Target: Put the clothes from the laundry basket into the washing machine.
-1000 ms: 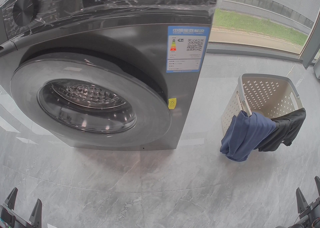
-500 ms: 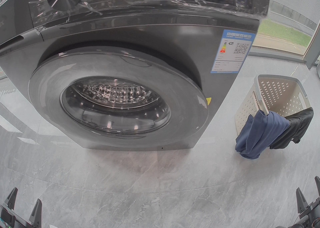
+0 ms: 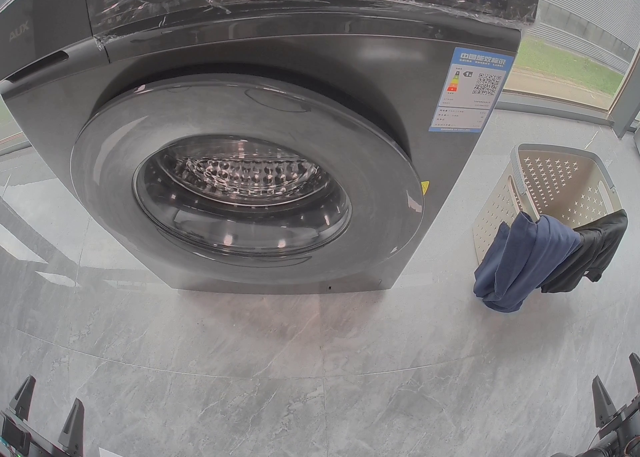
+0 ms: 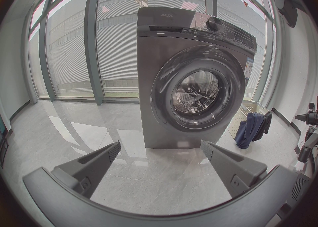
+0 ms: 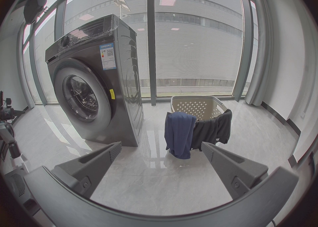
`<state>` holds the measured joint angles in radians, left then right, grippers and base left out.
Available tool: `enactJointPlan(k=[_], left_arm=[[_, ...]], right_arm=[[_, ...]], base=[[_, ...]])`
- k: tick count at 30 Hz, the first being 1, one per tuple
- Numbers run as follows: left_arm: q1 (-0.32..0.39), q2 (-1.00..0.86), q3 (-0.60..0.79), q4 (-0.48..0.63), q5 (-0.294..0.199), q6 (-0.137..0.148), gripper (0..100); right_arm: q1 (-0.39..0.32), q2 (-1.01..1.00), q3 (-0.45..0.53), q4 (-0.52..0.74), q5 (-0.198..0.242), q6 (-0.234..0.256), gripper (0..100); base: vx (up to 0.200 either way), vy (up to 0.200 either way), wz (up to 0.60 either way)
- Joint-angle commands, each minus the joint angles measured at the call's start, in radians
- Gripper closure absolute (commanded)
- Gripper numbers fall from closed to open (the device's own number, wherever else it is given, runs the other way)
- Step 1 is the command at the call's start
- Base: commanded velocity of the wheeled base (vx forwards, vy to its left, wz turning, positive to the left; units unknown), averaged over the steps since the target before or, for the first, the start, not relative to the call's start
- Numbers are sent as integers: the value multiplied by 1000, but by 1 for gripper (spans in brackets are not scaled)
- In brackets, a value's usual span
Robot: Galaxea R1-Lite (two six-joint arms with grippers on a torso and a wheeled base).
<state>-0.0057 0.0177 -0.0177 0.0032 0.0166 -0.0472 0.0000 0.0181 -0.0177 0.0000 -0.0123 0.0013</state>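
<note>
Your blue garment (image 3: 523, 258) and black garment (image 3: 593, 248) hang over the near rim of the laundry basket (image 3: 567, 178). The basket stands on the floor (image 3: 320, 358), just right of the washing machine (image 3: 267, 78), whose round door is shut. Your left gripper (image 4: 159, 145) and right gripper (image 5: 160, 144) sit low, pointing forward, well apart from both, jaws spread wide and empty.
</note>
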Motion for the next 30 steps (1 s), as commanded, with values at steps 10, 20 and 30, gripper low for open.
enactJointPlan(k=[10, 20, 30], left_arm=[[0, -18, 16, 0, 0, -2, 0], [0, -18, 16, 0, 0, -2, 0], [0, -18, 16, 0, 0, -2, 0]], right_arm=[[0, -7, 16, 0, 0, 0, 0], [0, -7, 16, 0, 0, 0, 0], [0, -7, 16, 2, 0, 0, 0]], base=[[0, 200, 0], [0, 60, 0], [0, 0, 0]])
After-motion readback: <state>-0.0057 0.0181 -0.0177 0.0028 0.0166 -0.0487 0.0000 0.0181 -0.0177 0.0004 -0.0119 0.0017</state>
